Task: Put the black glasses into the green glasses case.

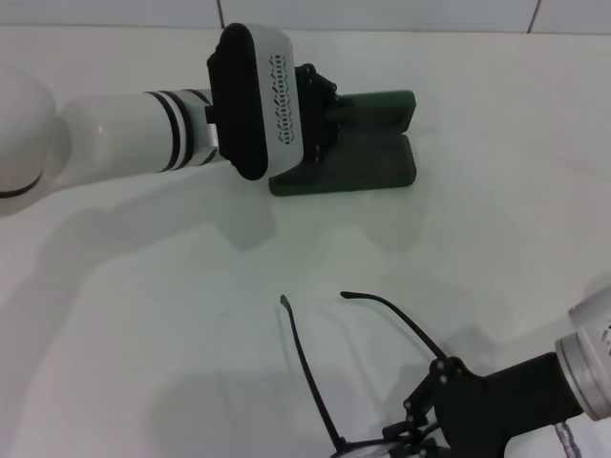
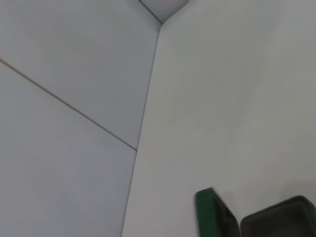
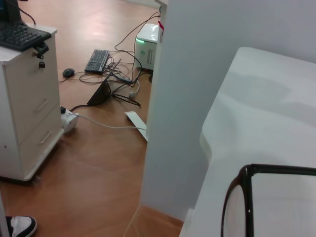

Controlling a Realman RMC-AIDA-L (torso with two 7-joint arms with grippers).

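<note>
The green glasses case lies open at the back middle of the white table, its lid standing up behind the base. My left gripper is at the case's left end, touching or just above it. In the left wrist view the green glasses case shows only as a green edge and part of its dark inside. The black glasses are near the front edge, temple arms spread and pointing toward the case. My right gripper is shut on their front frame. One lens rim of the black glasses shows in the right wrist view.
A tiled wall runs behind the table. The right wrist view shows the table's edge, and beyond it a wooden floor with cables, a keyboard and a white drawer cabinet.
</note>
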